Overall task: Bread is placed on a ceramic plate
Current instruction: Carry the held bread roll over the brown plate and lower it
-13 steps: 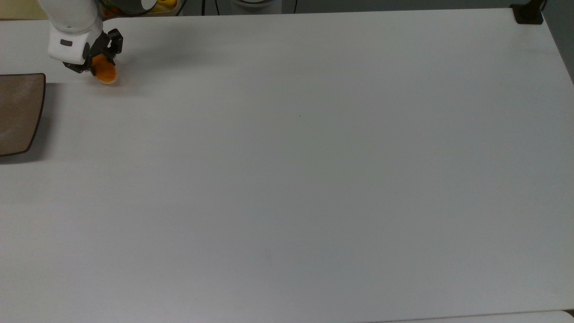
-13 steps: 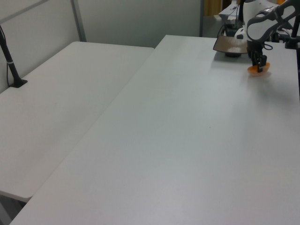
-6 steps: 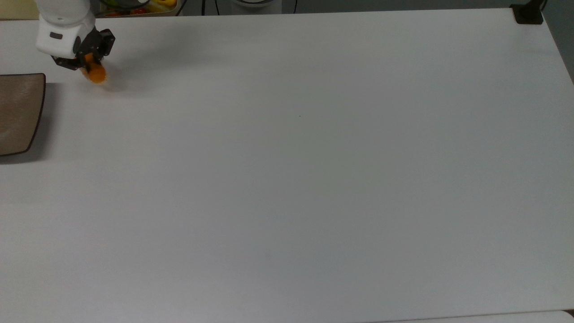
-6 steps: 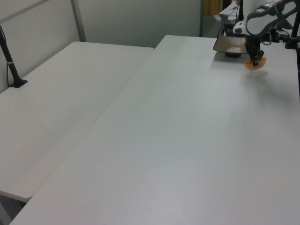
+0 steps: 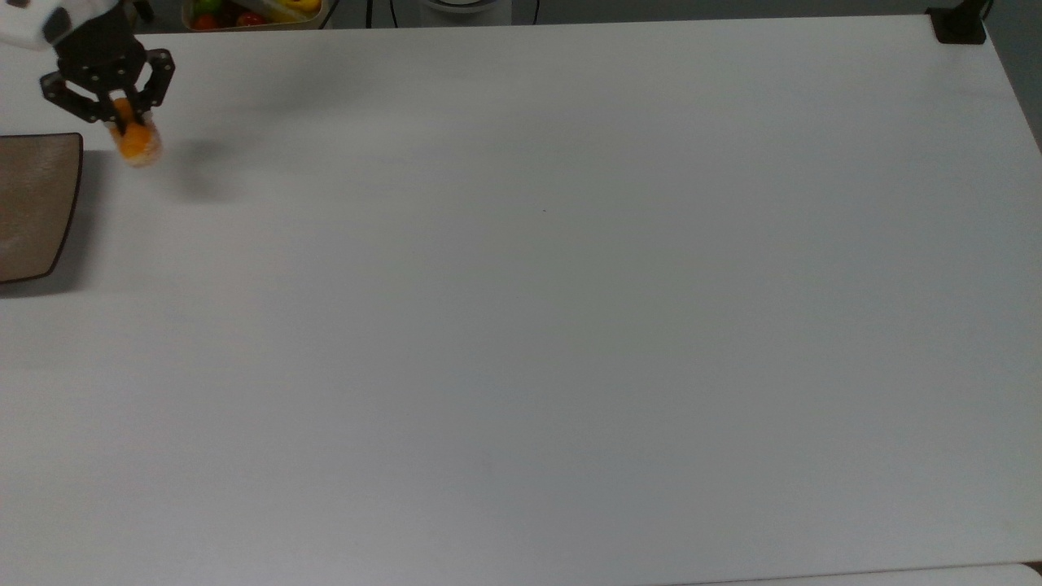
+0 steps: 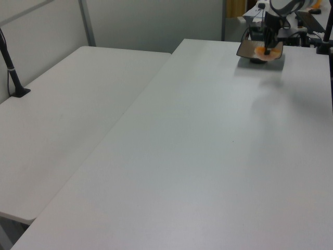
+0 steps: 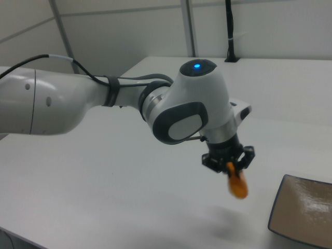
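Even, diffuse overhead light, no glare. Soft shadow on counter [image 5: 521,325] right of bread [image 5: 135,145] in the top view. Bread motion-blurred.

Robotics lab, bare white tables [image 6: 156,156], robot arm [image 7: 104,104], partition walls [image 6: 156,21]

No legible text or labels

1. a broad white table [image 5: 570,325] spans the top view.
2. a tray of red, green and yellow fruits [image 5: 252,12] sits at its far edge (partly cropped).
3. a black clamp [image 5: 959,24] grips the top view's upper right corner.
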